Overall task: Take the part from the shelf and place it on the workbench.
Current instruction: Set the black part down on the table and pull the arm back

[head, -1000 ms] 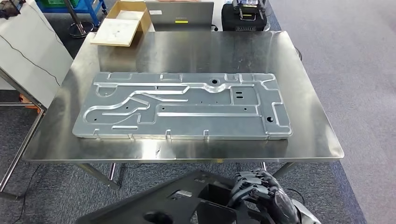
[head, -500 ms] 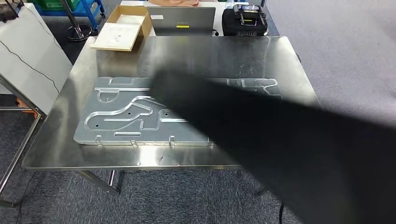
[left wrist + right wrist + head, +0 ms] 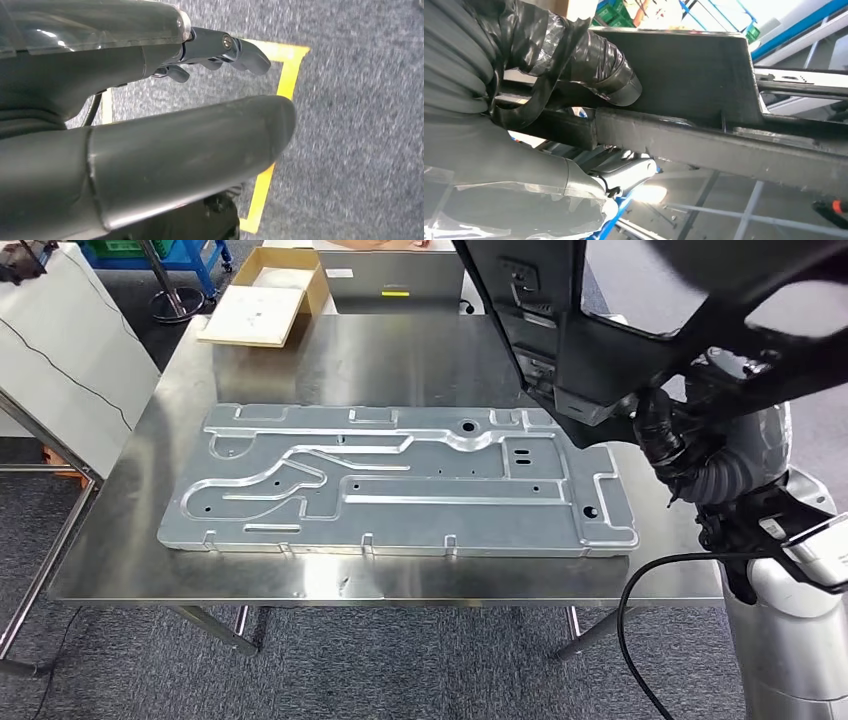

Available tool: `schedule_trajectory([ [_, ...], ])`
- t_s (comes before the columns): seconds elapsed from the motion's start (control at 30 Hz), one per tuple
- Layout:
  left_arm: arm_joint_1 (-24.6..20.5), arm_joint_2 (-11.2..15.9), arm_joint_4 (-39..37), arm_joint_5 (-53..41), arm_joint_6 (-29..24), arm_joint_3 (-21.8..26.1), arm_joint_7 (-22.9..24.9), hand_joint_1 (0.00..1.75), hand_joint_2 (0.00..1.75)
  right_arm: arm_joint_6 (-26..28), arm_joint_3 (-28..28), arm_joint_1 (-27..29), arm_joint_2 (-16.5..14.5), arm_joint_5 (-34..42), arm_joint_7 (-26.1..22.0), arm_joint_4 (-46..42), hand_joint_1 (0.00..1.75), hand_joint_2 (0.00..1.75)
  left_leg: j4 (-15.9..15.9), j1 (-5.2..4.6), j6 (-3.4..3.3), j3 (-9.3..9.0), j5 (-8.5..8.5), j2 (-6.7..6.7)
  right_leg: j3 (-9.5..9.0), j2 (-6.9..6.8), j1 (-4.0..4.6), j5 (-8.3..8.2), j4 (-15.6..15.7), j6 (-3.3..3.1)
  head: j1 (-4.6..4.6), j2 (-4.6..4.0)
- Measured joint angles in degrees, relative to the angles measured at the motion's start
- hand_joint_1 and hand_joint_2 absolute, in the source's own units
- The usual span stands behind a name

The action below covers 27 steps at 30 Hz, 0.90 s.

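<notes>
Where the right arm rises at the near right corner of the workbench (image 3: 130, 540), its right hand (image 3: 665, 445) grips the black part (image 3: 600, 330), fingers wrapped in black tape curling over a bar of it in the right wrist view (image 3: 609, 75). That part hangs in the air above the bench's far right quarter, its upper end cut off by the picture's top edge and hiding the bench's far right corner. One large silver plate (image 3: 400, 485) with raised channels lies flat across the middle of the bench, its right end reaching under the black part; bare steel runs along the near edge and the far left. Down by the floor, the left hand (image 3: 200, 100) holds nothing, thumb and darker fingers apart over grey carpet with yellow tape lines (image 3: 287, 75). Beyond the bench's far edge sit one open cardboard box (image 3: 262, 295) and one open grey laptop (image 3: 390, 275).
</notes>
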<state>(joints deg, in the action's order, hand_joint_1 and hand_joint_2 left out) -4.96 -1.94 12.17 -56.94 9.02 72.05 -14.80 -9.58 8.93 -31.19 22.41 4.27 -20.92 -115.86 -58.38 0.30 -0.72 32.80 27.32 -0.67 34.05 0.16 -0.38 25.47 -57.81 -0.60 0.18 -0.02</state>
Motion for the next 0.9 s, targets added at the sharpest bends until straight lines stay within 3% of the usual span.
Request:
schedule_trajectory([
  [0.07, -0.03, 0.03, 0.00, -0.01, 0.04, -0.01, -0.01, 0.00, 0.00, 0.00, -0.01, -0.25, -0.01, -0.01, -0.01, 0.21, 1.75, 1.75, -4.67, 0.09, 0.56, 2.14, 2.76, 0.19, -0.38, -0.19, -0.29, -0.09, 0.47, -0.55, -0.01, 0.00],
  [0.13, 0.03, 0.04, 0.00, -0.02, 0.08, -0.01, -0.02, 0.00, 0.00, -0.01, 0.04, -0.40, -0.01, -0.01, -0.02, 0.42, 1.75, 1.75, -12.47, 0.24, 0.98, 6.04, 6.10, 0.27, -0.42, -0.26, -0.26, 0.02, 0.46, -0.83, -0.01, 0.00],
  [0.17, 0.08, 0.04, 0.00, -0.02, 0.08, -0.01, -0.02, 0.00, 0.00, -0.02, 0.08, -0.39, -0.01, -0.01, -0.02, 0.53, 1.75, 1.75, -15.09, 0.31, 1.13, 7.47, 6.71, 0.28, -0.44, -0.27, -0.25, 0.07, 0.44, -0.86, -0.01, 0.00],
  [0.2, 0.11, 0.04, 0.00, -0.02, 0.08, -0.01, -0.02, 0.00, 0.00, -0.03, 0.10, -0.38, -0.01, -0.01, -0.02, 0.63, 1.75, 1.75, -15.70, 0.35, 1.21, 7.96, 6.19, 0.29, -0.50, -0.27, -0.26, 0.13, 0.41, -0.83, -0.01, 0.00],
  [0.23, 0.13, 0.05, 0.00, -0.02, 0.08, -0.02, -0.02, 0.00, 0.00, -0.03, 0.11, -0.38, -0.01, -0.01, -0.02, 0.72, 1.75, 1.75, -13.90, 0.39, 1.22, 7.25, 4.54, 0.31, -0.62, -0.25, -0.28, 0.23, 0.36, -0.75, -0.02, 0.00],
  [0.3, 0.12, 0.08, 0.00, -0.02, 0.08, -0.02, -0.02, 0.00, 0.00, -0.03, 0.11, -0.40, -0.01, -0.01, -0.02, 0.80, 1.75, 1.75, -6.06, 0.38, 0.93, 3.57, 0.28, 0.34, -0.99, -0.20, -0.26, 0.57, 0.23, -0.42, -0.01, 0.00],
  [0.37, 0.07, 0.11, 0.00, -0.01, 0.07, -0.02, -0.03, 0.00, 0.00, -0.03, 0.11, -0.48, -0.01, -0.02, -0.03, 0.84, 1.75, 1.75, -0.33, 0.22, 0.47, 0.89, -1.58, 0.32, -1.02, -0.16, -0.08, 0.81, 0.01, 0.08, 0.00, 0.00],
  [0.47, 0.06, 0.11, 0.00, -0.07, 0.14, -0.03, -0.09, 0.00, 0.00, 0.31, 0.14, -0.82, 0.01, -1.36, 1.05, 1.11, 1.75, 1.75, 0.89, 0.17, -0.33, 0.46, -1.60, 0.28, -0.88, -0.16, -0.03, 0.87, 0.05, 0.94, -0.01, 0.00],
  [0.53, 0.00, 0.11, 0.00, -0.30, 0.34, -0.07, -0.21, 0.00, 0.00, 0.81, 0.41, -2.09, 0.27, -4.56, 3.08, 2.60, 1.75, 1.75, 1.38, 0.37, -1.06, 0.19, -1.86, 0.36, -0.18, -0.16, -0.19, 2.19, -1.72, 1.56, 0.01, 0.00],
  [0.63, -0.25, 0.12, 0.00, -0.89, 0.62, -0.16, -0.37, 0.00, 0.00, 2.98, 2.08, -4.95, 1.10, -14.09, 5.90, 8.47, 1.75, 1.75, 1.56, 0.44, -1.64, 0.06, -1.93, 0.49, 4.59, -0.15, -0.45, 6.92, -11.65, 2.28, 0.02, 0.00],
  [0.67, -0.28, 0.13, 0.00, -1.07, 0.66, -0.21, -0.38, 0.00, 0.00, 4.17, 3.21, -5.75, 1.37, -18.79, 6.79, 11.15, 1.75, 1.75, 1.54, 0.42, -1.65, 0.04, -1.91, 0.49, 6.16, -0.16, -0.51, 7.72, -14.61, 2.44, 0.02, 0.00],
  [0.7, -0.30, 0.14, 0.00, -1.27, 0.72, -0.30, -0.39, 0.00, 0.00, 5.37, 4.67, -6.55, 1.62, -23.80, 7.71, 14.10, 1.75, 1.75, 1.52, 0.42, -1.65, 0.02, -1.91, 0.48, 6.92, -0.16, -0.58, 7.42, -15.75, 2.53, 0.02, 0.00],
  [0.73, -0.31, 0.14, 0.00, -1.51, 0.77, -0.40, -0.39, 0.00, 0.00, 6.35, 6.32, -7.38, 1.81, -28.26, 8.56, 16.96, 1.75, 1.75, 1.49, 0.42, -1.62, -0.03, -1.89, 0.44, 6.58, -0.17, -0.65, 6.03, -14.63, 2.54, 0.02, 0.00],
  [0.83, -0.36, 0.15, 0.00, -2.15, 1.26, -0.83, -0.39, 0.00, 0.00, 7.81, 12.09, -10.32, 1.91, -38.01, 10.26, 25.06, 1.75, 1.75, 1.31, 0.34, -1.18, 0.03, -1.69, 0.30, 1.90, -0.17, -0.63, 0.44, -4.04, 2.03, 0.02, 0.00],
  [0.9, -0.52, 0.14, 0.00, -2.72, 2.35, -1.27, -0.57, 0.00, 0.00, 6.65, 17.34, -13.16, 0.22, -46.43, 10.66, 31.94, 1.75, 1.75, 1.21, 0.28, -0.52, 0.40, -1.68, 0.33, 0.50, -0.07, -0.25, -0.30, -0.59, 1.43, 0.02, 0.00],
])
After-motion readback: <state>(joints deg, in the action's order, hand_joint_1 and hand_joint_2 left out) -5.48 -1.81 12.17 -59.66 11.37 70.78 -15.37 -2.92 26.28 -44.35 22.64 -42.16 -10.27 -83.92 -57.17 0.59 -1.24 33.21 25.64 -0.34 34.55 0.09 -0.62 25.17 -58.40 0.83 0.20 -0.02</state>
